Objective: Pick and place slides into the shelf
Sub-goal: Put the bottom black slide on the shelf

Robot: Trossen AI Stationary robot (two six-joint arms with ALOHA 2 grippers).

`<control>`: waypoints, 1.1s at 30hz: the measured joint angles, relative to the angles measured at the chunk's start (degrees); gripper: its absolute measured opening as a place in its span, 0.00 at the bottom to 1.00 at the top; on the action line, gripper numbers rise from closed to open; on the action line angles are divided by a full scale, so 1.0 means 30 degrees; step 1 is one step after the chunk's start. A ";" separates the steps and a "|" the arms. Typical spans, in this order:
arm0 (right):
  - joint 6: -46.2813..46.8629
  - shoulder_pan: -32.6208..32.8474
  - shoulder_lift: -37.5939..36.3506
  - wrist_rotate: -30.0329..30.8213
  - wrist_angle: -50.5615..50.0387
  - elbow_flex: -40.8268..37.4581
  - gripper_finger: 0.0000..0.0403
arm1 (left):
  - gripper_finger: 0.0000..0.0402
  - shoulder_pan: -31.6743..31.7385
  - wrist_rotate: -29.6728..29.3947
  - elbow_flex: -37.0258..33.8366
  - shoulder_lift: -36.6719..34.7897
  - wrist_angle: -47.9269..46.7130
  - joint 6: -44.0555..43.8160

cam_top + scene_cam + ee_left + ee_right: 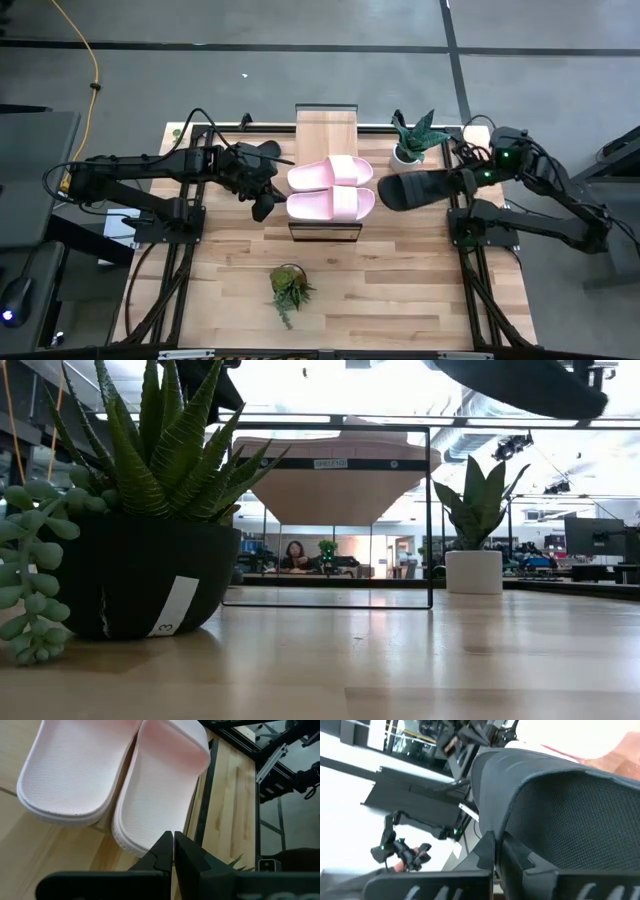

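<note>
Two pale pink slides (pixel 331 188) lie side by side across the shelf's light-wood top (pixel 327 125), soles down. My left gripper (pixel 263 200) is shut, just left of the shelf, level with the nearer pink slide (pixel 155 805). My right gripper (pixel 462 180) is shut on a black slide (pixel 418 189), held in the air right of the shelf. The low view shows that slide high up (pixel 520 382). The other black slide is out of view. My left gripper's shut fingertips (pixel 167 842) stand at the rounded end of the nearer pink slide (pixel 135 845); whether they touch it, I cannot tell. My right gripper pinches the black slide at the end nearest its arm (pixel 520 845), coming level from the table's right. The slide is lifted clear and reaches out toward the shelf.
A plant in a white pot (pixel 410 142) stands just beyond the black slide, near the shelf's far right. A plant in a dark pot (pixel 288 288) sits toward the near edge. Bare butcher-block tabletop (pixel 400 290) lies near and right of it.
</note>
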 joint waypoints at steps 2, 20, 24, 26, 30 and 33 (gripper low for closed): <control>0.0011 0.0000 0.0804 0.0331 0.0710 0.0306 0.00 | 0.01 0.0000 -0.0137 0.0000 0.0000 0.0000 0.0007; -0.1356 -0.0029 0.8461 0.3153 0.2873 0.4963 0.00 | 0.01 0.0000 -0.0211 0.0000 0.0000 0.0002 0.0007; -0.1508 -0.0029 1.0004 0.3316 0.2841 0.5733 0.00 | 0.01 0.0000 -0.0211 0.0000 0.0000 0.0002 0.0007; -0.1566 -0.0025 1.0710 0.3418 0.2867 0.6115 0.00 | 0.01 0.0000 -0.0210 0.0000 0.0000 0.0000 0.0007; -0.1500 -0.0014 1.2089 0.3536 0.3004 0.6951 0.00 | 0.01 0.0000 -0.0203 0.0000 0.0000 0.0000 0.0166; -0.1384 -0.0029 1.3126 0.3718 0.3135 0.7835 0.00 | 0.01 0.0000 -0.0203 0.0000 0.0000 0.0000 0.0313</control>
